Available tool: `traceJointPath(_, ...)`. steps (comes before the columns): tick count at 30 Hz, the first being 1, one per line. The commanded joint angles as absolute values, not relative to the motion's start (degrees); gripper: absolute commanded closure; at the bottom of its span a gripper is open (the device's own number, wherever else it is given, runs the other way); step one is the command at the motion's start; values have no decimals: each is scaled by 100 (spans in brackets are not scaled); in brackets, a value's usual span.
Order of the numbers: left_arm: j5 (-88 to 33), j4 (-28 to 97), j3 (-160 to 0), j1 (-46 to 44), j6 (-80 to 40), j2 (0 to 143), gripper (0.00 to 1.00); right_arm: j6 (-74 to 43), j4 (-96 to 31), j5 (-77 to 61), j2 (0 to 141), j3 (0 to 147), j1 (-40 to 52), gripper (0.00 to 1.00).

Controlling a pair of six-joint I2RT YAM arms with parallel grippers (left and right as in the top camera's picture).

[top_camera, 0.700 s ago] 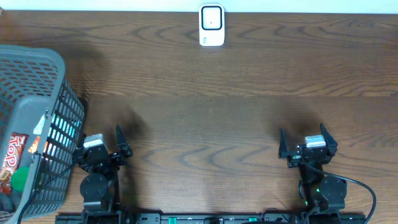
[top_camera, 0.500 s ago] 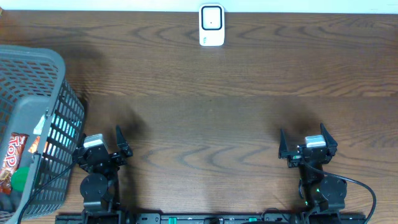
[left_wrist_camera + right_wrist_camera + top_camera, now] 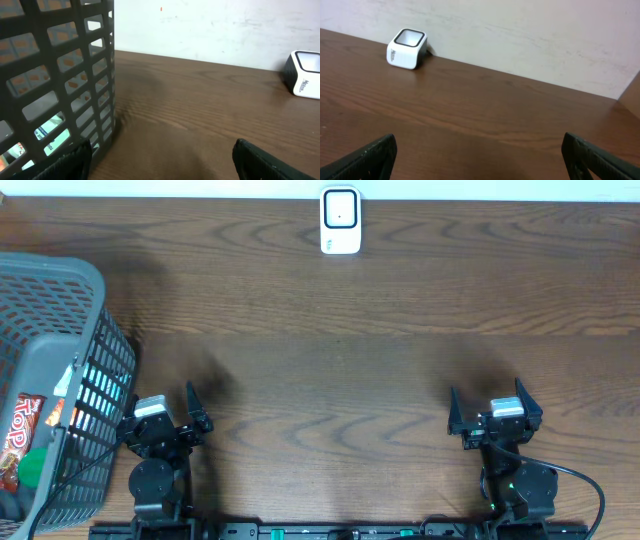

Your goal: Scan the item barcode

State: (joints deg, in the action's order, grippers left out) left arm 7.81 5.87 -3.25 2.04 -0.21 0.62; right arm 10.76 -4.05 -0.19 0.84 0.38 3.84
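Our left gripper [image 3: 160, 410] and right gripper [image 3: 489, 404] gape empty over the dark wood table [image 3: 340, 370]. The Top snack packet [image 3: 20, 435] lies in the grey basket [image 3: 60, 310] left of the left jaws; the scanner [image 3: 340, 221] stands far ahead by the pale wall [image 3: 520, 30].

Tabletop [image 3: 340, 370] dark brown with wavy wood grain, basket [image 3: 50, 290] grey square-lattice mesh, scanner [image 3: 340, 220] white with a dark-rimmed window, packet [image 3: 20, 435] red-orange with white lettering, green blob [image 3: 33, 467] just beside it, teal-and-white pack [image 3: 50, 137] showing through the mesh, wall [image 3: 520, 30] off-white.
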Motion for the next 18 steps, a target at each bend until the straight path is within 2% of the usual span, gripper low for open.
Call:
traceJointPath(1, 794, 722, -198, 200, -51, 38, 10, 991, -429, -32, 38, 32, 397, 1)
traceJointPath(18, 792, 716, -200, 207, 36, 49, 9, 991, -429, -32, 38, 32, 397, 1)
